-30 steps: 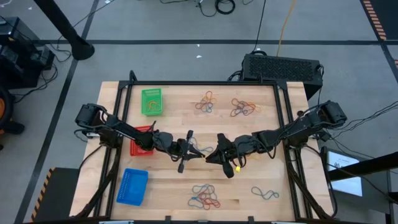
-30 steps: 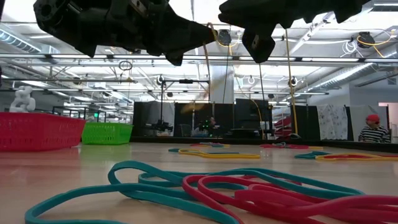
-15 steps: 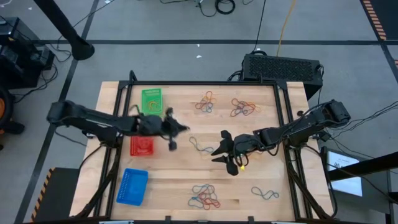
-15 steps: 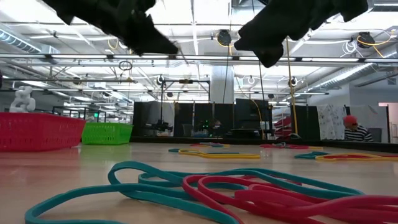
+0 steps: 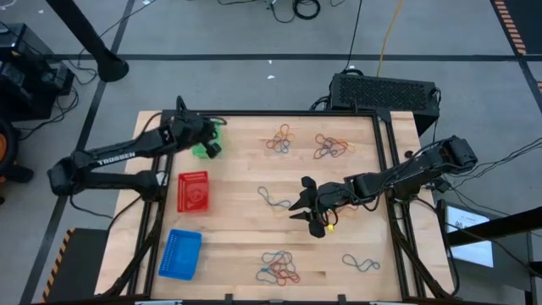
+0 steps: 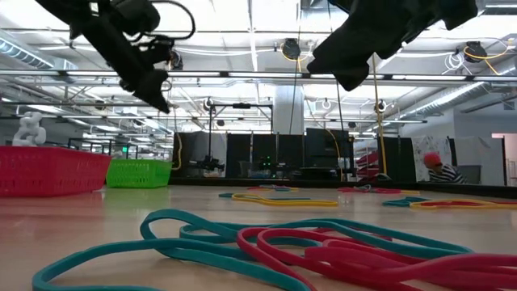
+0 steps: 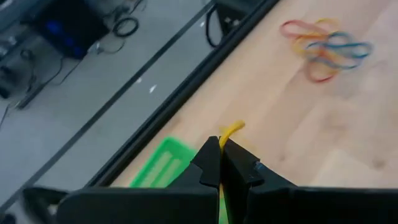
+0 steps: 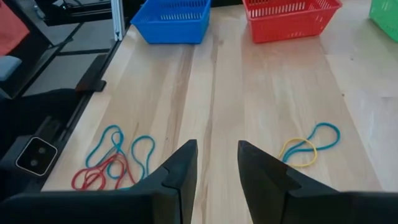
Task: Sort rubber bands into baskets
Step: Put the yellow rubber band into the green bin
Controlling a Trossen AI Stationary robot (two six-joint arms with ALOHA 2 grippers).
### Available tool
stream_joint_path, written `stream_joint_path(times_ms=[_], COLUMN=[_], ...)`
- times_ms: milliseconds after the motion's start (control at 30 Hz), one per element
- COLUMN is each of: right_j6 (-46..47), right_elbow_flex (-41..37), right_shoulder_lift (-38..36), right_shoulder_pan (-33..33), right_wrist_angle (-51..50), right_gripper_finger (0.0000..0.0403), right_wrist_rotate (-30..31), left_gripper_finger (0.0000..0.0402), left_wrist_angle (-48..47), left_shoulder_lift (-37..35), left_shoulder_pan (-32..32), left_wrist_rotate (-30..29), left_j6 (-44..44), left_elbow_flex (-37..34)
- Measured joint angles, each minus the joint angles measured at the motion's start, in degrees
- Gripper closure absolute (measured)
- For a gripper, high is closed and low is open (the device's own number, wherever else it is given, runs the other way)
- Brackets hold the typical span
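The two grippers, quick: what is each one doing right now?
Left gripper: shut on a yellow rubber band, above the green basket.
Right gripper: open, holding nothing.

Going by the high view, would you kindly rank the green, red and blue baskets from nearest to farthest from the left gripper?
1. The green basket, at the table's far left, lies directly under the left gripper.
2. The red basket sits next, midway down the left side.
3. The blue basket is farthest, at the near left corner.
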Motion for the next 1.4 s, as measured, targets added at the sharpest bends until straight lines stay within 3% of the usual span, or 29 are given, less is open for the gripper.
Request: stream_joint_path(times_ms=[400, 667, 867, 1033, 1400], right_j6=[0.01, 0.01, 0.03, 0.06, 0.06], right_elbow_flex=[0.0, 0.0, -0.01, -0.02, -0.02], right_shoulder_lift=[0.0, 0.0, 0.0, 0.0, 0.0], right_shoulder_pan=[0.0, 0.0, 0.0, 0.0, 0.0], right_wrist_angle=[-1.53, -1.56, -1.49, -1.47, -1.47], right_gripper_finger=[0.0296, 0.0296, 0.0296, 0.0296, 0.0296], right_wrist_rotate=[0.0, 0.0, -0.02, -0.01, -0.02], left_gripper_finger=[0.0401, 0.0401, 0.0396, 0.0364, 0.0253], left_wrist_angle=[-7.02, -7.21, -7.62, -7.61, -11.3], left_shoulder_lift=[0.22, 0.22, 0.22, 0.22, 0.22], left_shoulder_pan=[15.1, 16.34, 16.26, 16.26, 16.26], left_wrist_rotate=[-0.76, 7.09, 8.77, 8.79, 8.79], left_j6=[1.95, 1.52, 1.07, -1.5, -3.28], left_elbow_flex=[0.0, 0.0, 0.0, 0.0, 0.0])
